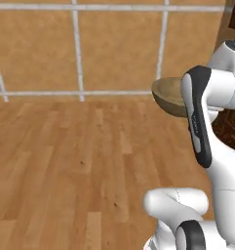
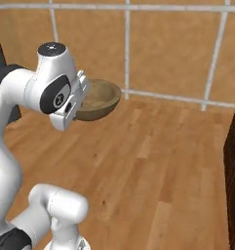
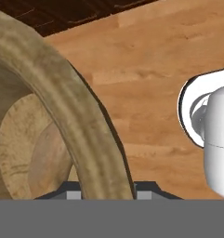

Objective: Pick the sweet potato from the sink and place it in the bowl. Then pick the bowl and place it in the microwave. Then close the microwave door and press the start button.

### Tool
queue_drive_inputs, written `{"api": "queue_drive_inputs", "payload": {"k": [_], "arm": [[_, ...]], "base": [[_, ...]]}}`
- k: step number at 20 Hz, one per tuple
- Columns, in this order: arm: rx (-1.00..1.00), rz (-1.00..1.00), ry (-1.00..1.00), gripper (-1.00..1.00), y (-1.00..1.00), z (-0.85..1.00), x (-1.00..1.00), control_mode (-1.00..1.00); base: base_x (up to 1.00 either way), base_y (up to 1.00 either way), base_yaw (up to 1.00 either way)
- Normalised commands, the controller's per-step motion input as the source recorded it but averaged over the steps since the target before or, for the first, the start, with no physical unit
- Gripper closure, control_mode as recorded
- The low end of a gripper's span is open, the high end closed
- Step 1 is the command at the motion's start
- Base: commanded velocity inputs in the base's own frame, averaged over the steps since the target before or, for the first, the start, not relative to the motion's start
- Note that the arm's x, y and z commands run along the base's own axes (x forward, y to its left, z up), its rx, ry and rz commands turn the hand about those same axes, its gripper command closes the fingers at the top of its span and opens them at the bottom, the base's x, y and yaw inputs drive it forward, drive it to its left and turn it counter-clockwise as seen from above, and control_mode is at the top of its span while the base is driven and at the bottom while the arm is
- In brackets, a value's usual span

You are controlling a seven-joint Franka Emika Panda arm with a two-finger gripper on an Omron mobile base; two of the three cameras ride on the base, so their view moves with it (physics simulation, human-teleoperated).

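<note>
Wooden plank floor, warm brown, evenly lit. Rear wall clad in large tan tiles with pale grey grout lines. Dark wooden cabinet stands at right.

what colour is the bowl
Light brown wood grain on the round wooden bowl, best in the right base view.

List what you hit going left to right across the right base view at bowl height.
White arm segment with the dark joint → gripper clamped on the rim → round light brown wooden bowl held above the wooden floor → dark brown panel at the right edge.
</note>
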Motion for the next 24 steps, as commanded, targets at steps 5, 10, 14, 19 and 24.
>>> {"api": "queue_drive_inputs", "payload": {"k": [5,10,14,19,24], "arm": [[0.0,0.0,0.0,1.0,0.0,0.0,0.0,1.0],[0.0,0.0,0.0,1.0,0.0,0.0,0.0,1.0],[0.0,0.0,0.0,1.0,0.0,0.0,0.0,1.0],[0.0,0.0,0.0,1.0,0.0,0.0,0.0,1.0],[0.0,0.0,0.0,1.0,0.0,0.0,0.0,1.0]], "base": [[0.79,-0.14,0.85],[1.0,-0.16,0.78],[0.91,-0.11,0.84],[0.78,-0.04,0.87],[0.7,-0.04,0.89]]}}
